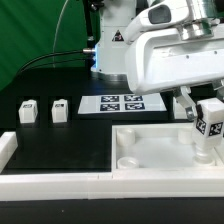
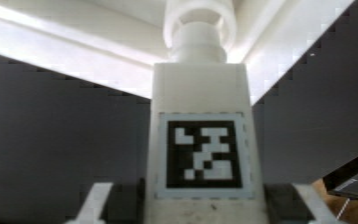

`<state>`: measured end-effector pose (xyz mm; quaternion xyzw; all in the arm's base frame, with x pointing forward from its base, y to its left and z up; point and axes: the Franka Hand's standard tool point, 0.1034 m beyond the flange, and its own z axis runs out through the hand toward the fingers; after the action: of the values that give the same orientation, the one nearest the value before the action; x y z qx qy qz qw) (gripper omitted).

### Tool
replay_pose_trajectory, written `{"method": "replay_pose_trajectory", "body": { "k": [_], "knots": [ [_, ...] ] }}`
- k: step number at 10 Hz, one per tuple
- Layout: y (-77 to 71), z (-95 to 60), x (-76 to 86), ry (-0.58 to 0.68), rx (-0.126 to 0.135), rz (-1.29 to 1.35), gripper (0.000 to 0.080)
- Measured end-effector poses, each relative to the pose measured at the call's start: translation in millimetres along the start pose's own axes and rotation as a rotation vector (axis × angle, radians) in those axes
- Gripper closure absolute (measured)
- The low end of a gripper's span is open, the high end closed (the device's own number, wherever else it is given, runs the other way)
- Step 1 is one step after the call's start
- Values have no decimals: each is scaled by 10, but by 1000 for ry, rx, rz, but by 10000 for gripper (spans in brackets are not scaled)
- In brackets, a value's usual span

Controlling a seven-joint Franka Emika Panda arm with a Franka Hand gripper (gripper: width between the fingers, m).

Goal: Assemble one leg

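Leg is at 3 o'clock in the exterior view, upright, with its tag facing the camera. The claw is clamped on its upper end. In the wrist view one finger shows on each side of the post, with a strip of dark background between each finger and the post.

Key relation: the leg's long axis runs at an angle to the approach direction and vertical over the tray. The round peg is on the far end and points away from the claw, down at the tray.

The leg's lower end is inside the tray outline at the exterior view's right edge, around 4 o'clock. I can't tell whether it touches the floor or sits in a socket, because that corner is hidden by the leg and the frame edge. The front-left corner socket is at 6 o'clock, well apart from the leg and empty.

My read is that the next move depends on peg-to-socket alignment in the plane. Tilt looks fine.

Further out, the marker board is at 12 o'clock behind the tray. Two spare posts stand at 9 o'clock on the black surface, untouched.
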<state>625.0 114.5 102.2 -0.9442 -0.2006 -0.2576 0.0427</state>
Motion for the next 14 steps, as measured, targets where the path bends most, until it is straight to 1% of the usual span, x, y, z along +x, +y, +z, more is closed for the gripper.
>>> {"method": "replay_pose_trajectory", "body": {
  "k": [2,4,8,9,11,12,13,14],
  "knots": [
    [-41,24,-16,-2,4,-5,506],
    [-35,46,-38,12,-3,-2,506],
    [-30,106,-117,8,-3,2,506],
    [-30,146,-158,9,-3,6,506],
    [-9,167,-153,43,-18,7,506],
    [11,176,-138,79,-33,8,506],
    [11,178,-138,97,-40,9,506],
    [9,176,-135,96,-40,9,506]
  ]
}}
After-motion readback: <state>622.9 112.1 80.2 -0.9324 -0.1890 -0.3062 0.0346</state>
